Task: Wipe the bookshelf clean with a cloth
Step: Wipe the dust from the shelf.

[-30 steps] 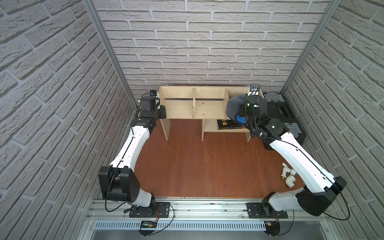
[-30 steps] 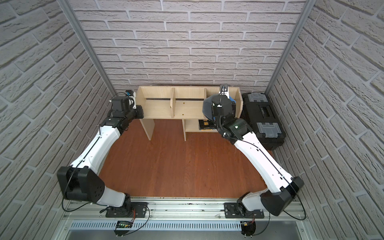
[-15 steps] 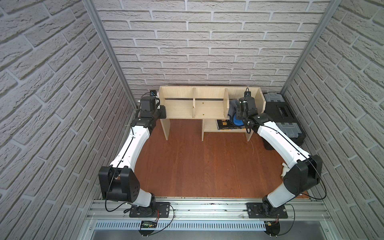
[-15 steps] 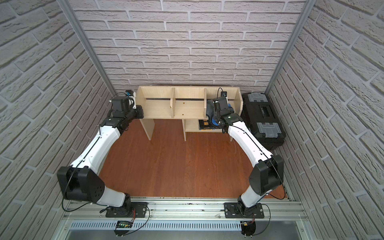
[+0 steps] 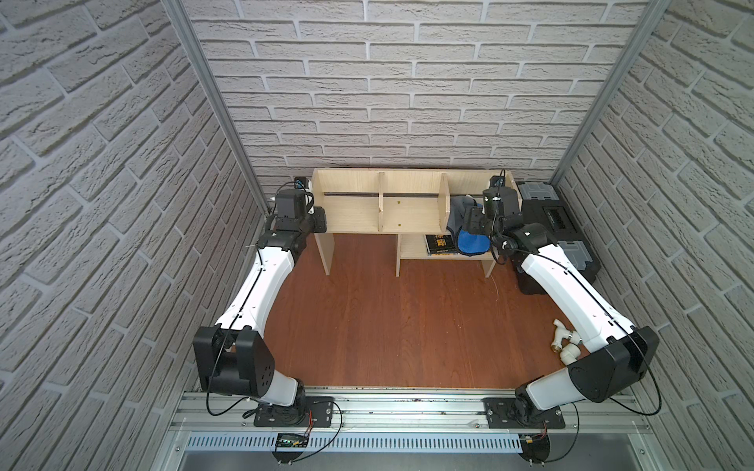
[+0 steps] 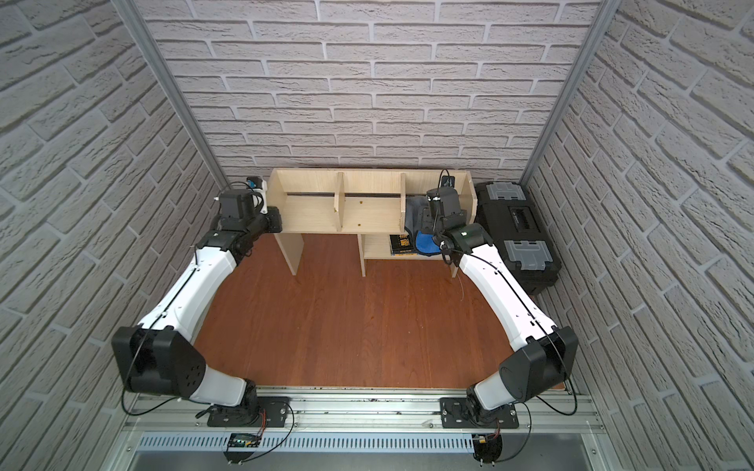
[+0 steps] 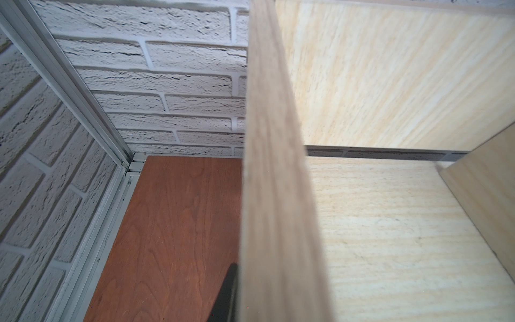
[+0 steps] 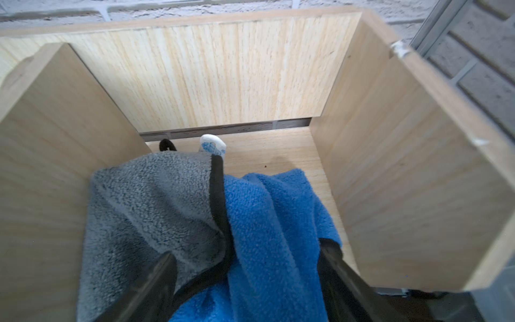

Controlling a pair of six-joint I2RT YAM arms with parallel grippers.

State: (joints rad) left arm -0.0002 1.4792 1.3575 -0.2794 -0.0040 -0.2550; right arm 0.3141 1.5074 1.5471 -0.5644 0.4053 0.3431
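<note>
Cloth (image 8: 156, 200) is lying in bookshelf (image 5: 355, 212) right end | right claw (image 8: 248, 252) is gaping around it | left claw (image 5: 317, 216) is clamping bookshelf side

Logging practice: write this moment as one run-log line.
cloth: in right-end compartment of bookshelf, drooping over front edge | right pincer: open, straddling cloth | left pincer: shut on bookshelf end panel

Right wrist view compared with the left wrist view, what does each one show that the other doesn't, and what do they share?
Only the right wrist view: the cloth, grey and blue, with its white tag, in an end compartment between the spread fingers of the right pincer. Only the left wrist view: the red-brown tabletop. Both: the light-wood bookshelf, a metal corner post and the white brick wall.
</note>
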